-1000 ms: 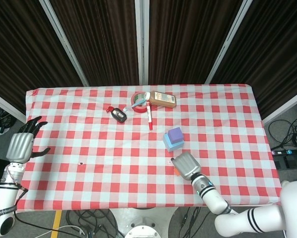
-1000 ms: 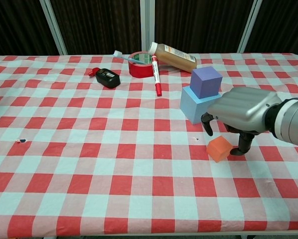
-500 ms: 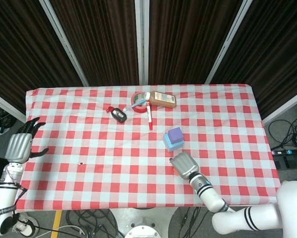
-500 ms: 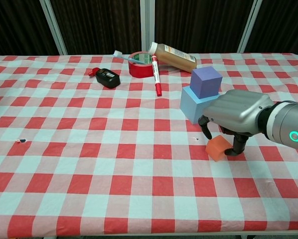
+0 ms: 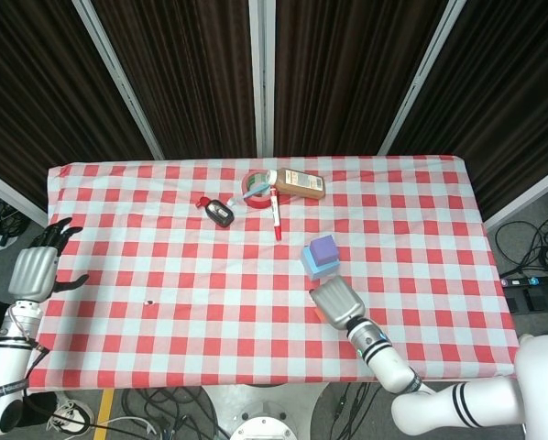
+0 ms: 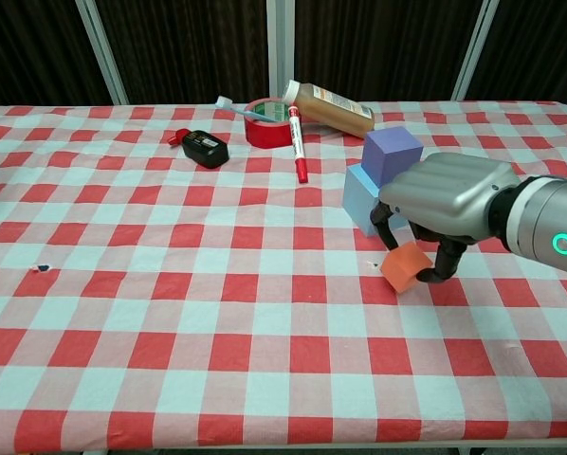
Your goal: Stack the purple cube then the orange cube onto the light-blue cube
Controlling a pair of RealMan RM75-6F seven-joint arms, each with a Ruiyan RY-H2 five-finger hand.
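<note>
Three cubes are catalogued, two already stacked. Small matte purple cube (image 6: pixel 391 154), turned slightly askew, sits on top of the larger light-blue cube (image 6: pixel 360 199), which rests on the red-and-white checked tabletop (image 6: pixel 170 284) right of centre.

Small orange cube (image 6: pixel 405 268): just in front of the light-blue cube, tilted onto an edge, apparently lifting off the cloth. Matte, square-edged, probably foam or light plastic; judged light, slightly yielding and not fragile, with faces that offer fair friction. Best hold is judged to be on two opposite side faces, near the middle, leaving the bottom face free for placing.

Right robot hand (image 6: pixel 445 204): silver shell arched over the orange cube, dark fingers (image 6: pixel 442 265) curled down and pinching it from either side; in the head view the cube is almost wholly hidden beneath this hand. A light object of this kind can twist in a pinch, so the tilt is judged worth correcting before it goes onto the purple cube, whose skewed top gives a small landing face.

Left robot hand (image 5: pixel 36 266): at the far left edge of the tabletop, fingers spread, holding nothing.

Other items, at the far side: red tape roll (image 6: pixel 267 123), red marker pen (image 6: pixel 298 144), brown bottle lying on its side (image 6: pixel 329 106), small black device (image 6: pixel 206 148).
</note>
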